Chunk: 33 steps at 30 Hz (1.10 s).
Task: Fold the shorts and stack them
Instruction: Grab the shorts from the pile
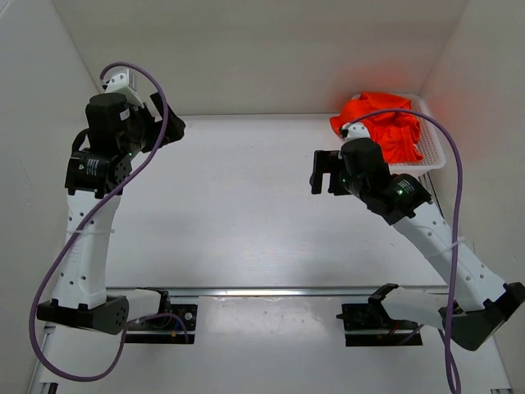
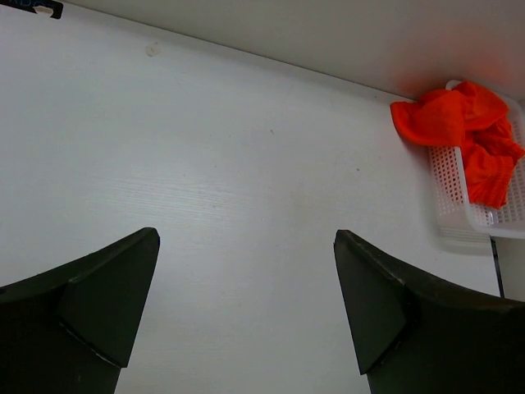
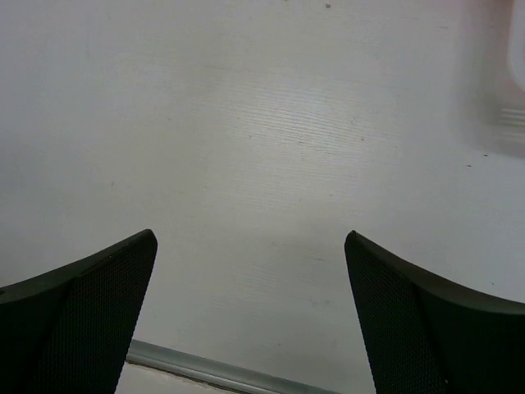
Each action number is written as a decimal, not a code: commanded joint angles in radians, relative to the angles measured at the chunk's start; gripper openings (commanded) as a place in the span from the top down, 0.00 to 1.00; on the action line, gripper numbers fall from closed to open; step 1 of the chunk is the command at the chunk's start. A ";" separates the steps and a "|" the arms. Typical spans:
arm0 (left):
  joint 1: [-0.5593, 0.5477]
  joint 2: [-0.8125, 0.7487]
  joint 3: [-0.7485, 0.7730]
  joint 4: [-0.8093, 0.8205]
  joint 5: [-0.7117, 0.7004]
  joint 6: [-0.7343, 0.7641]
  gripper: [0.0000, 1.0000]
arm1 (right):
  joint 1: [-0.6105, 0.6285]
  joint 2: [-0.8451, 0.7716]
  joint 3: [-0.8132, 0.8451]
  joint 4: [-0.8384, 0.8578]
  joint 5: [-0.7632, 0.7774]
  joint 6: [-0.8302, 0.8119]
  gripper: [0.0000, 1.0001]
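The white perforated plastic basket (image 1: 433, 156) sits in the far right corner, close against the white side wall (image 1: 484, 98) and the back wall, so both those sides are shut off. A crumpled heap of bright orange-red fabric shorts (image 1: 384, 127) fills it and spills over its left rim. Just left of the basket hangs the right gripper (image 1: 315, 172), narrowing that approach. Farther left of the basket, the white table (image 1: 246, 213) lies open as far as the left gripper (image 1: 174, 130).
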 commanded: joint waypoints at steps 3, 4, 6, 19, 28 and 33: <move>0.007 -0.024 -0.015 0.012 0.019 0.000 0.01 | -0.005 -0.051 -0.004 -0.012 0.205 0.065 0.00; 0.007 -0.024 -0.015 0.012 0.019 0.000 0.01 | -0.005 -0.060 -0.004 -0.023 0.225 0.065 0.00; 0.007 -0.015 -0.024 0.012 0.019 0.000 0.01 | -0.005 -0.069 -0.004 -0.023 0.279 0.088 0.00; 0.007 -0.005 -0.078 0.012 0.051 0.009 0.01 | -0.412 0.283 0.258 -0.072 0.063 0.101 0.02; 0.007 0.048 -0.087 0.030 0.040 0.000 0.01 | -0.726 0.757 0.591 -0.081 -0.177 0.197 0.01; 0.007 0.105 -0.052 0.039 0.040 -0.009 0.01 | -0.776 1.049 0.911 -0.136 -0.085 0.236 0.00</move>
